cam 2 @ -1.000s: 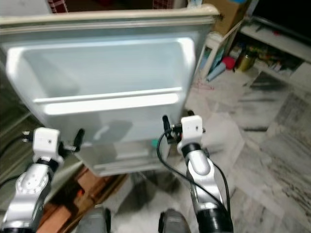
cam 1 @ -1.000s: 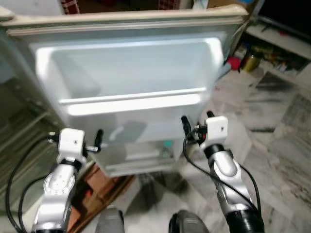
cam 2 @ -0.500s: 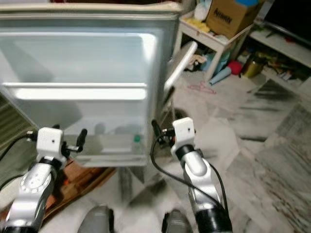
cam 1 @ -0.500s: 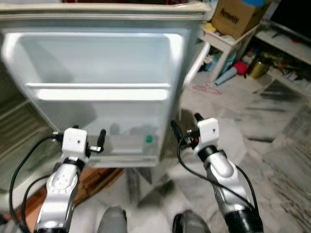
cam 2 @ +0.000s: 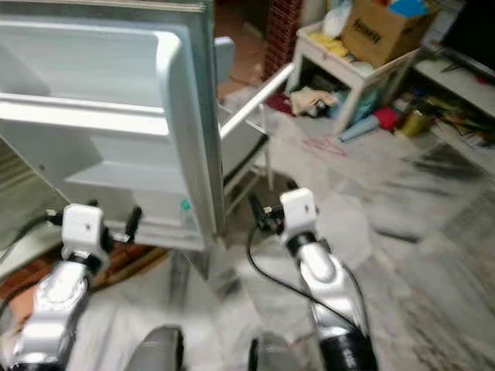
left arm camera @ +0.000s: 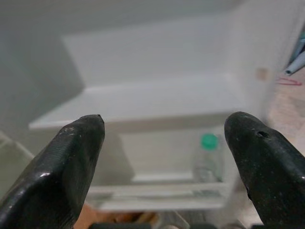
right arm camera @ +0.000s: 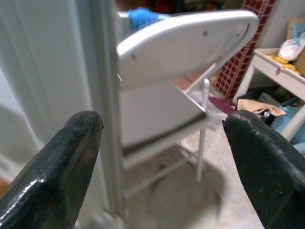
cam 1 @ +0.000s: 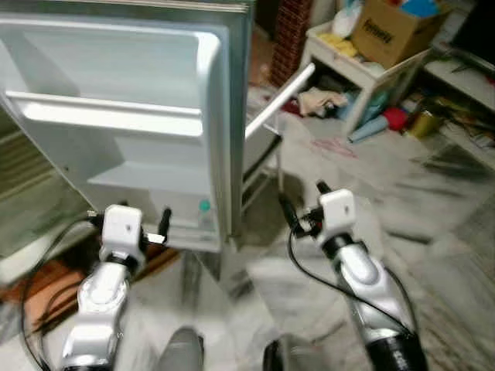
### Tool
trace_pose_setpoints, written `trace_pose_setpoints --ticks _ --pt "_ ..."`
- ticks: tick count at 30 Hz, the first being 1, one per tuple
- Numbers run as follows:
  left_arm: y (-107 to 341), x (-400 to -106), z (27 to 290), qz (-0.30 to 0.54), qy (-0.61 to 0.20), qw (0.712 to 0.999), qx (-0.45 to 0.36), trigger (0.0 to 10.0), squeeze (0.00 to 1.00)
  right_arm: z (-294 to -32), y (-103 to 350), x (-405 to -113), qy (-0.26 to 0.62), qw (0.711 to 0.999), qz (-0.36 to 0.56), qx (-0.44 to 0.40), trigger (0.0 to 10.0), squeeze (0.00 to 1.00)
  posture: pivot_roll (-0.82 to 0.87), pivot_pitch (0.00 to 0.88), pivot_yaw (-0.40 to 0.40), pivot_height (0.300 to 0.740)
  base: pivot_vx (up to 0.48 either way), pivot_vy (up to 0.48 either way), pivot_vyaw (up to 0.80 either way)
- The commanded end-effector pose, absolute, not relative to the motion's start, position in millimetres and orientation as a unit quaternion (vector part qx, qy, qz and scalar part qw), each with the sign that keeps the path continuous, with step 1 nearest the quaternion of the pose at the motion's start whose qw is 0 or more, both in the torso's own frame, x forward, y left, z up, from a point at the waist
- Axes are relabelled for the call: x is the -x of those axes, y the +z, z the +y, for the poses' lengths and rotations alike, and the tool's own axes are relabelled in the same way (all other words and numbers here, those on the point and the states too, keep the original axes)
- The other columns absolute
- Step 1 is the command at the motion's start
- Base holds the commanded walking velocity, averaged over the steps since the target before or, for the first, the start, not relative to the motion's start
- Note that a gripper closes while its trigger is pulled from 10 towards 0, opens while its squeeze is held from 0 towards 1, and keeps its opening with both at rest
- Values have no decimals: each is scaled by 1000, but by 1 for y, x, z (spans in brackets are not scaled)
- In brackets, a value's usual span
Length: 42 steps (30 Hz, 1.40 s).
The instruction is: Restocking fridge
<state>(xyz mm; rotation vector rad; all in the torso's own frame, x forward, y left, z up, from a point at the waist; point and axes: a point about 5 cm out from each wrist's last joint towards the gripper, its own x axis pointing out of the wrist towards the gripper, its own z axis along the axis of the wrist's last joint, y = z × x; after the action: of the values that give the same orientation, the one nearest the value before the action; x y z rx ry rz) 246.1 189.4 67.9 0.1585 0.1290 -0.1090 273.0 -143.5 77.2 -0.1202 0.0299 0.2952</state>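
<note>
Fridge door (cam 1: 116, 116) is swung open, shelves facing the robot. A green-capped bottle (left arm camera: 208, 160) stands upright in the bottom door rack, at its right end. Left gripper (left arm camera: 164, 162) and right gripper (right arm camera: 162, 157) are both spread, holding nothing. View has swung right since a second ago; folding chair (right arm camera: 162, 102) now shows past the door edge.

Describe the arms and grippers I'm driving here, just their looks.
Both arms are silver metal with rounded segments. Each wrist carries a white boxy camera block, from which two long black fingers extend: left gripper, right gripper. Black cables loop loosely beside each forearm. The fingertips look glossy, rounded and slightly scuffed.
</note>
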Motion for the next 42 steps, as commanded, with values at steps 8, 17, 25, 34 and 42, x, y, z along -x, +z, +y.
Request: trace_pose_setpoints --ticks 8,17,25,34,42 --pt "69 -246 189 63 -58 993 -87 10000 0 -143 81 -276 142 988 5 65 10000 0 37 139 -27 740 0 -359 800" --pt "68 -247 189 63 -60 993 -85 10000 0 -143 81 -276 134 988 -2 73 10000 0 37 137 -26 740 0 -316 800" --pt "68 -247 188 62 -58 993 -78 10000 0 -141 81 -277 146 987 -3 71 10000 0 42 136 -37 740 0 -212 798" --pt "69 -246 189 54 -59 994 -70 10000 0 -134 84 -280 158 986 -13 59 10000 0 51 137 -33 740 0 0 796" --pt "71 -246 188 48 -68 994 -68 10000 0 -139 87 -281 136 989 -22 56 10000 0 42 157 -28 740 238 0 584"
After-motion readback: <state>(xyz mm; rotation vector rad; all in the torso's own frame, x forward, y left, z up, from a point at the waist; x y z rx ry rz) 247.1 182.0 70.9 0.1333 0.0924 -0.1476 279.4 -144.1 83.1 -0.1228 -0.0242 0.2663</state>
